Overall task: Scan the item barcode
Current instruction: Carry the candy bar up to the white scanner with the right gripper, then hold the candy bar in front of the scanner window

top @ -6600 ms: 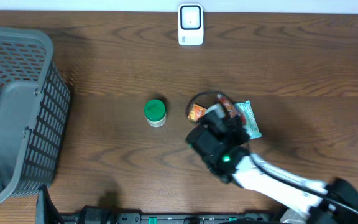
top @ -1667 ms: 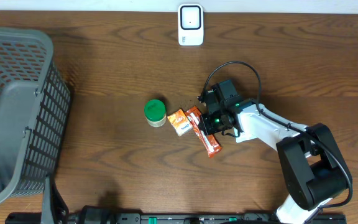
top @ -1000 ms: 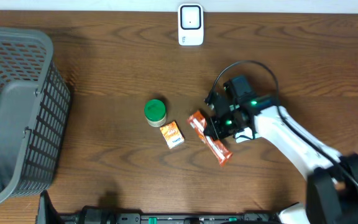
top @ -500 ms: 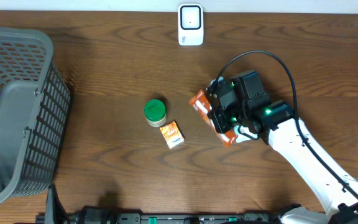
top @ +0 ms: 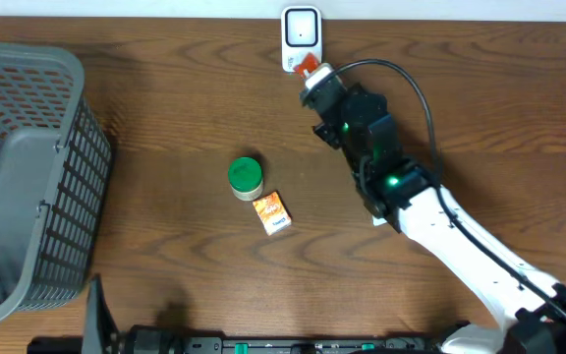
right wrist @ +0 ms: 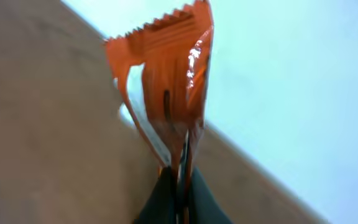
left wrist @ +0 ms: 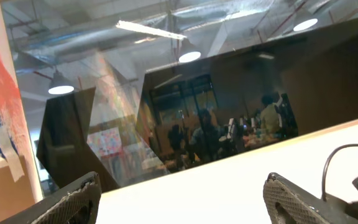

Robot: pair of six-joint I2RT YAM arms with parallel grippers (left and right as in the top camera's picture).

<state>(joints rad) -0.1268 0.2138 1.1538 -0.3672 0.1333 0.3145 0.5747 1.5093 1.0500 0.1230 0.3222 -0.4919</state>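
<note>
Overhead evenly lit, sharp; right wrist blurred (orange packet point(right wrist: 173, 68) smeared); left wrist shows glare.

Right arm point(top: 460, 236): white tapered link, black wrist housing with two green lights point(top: 391, 181), black cable point(top: 421, 88) looping alongside. Left claw point(left wrist: 182, 196): dark fingertips point(left wrist: 73, 196) with a woven, carbon-like texture.

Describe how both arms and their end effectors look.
The right arm has white links, black joint housings with green lights, and a black cable looping over the wrist; the right end effector has dark fingers. Of the left end effector only dark, weave-textured fingertips show.
</note>
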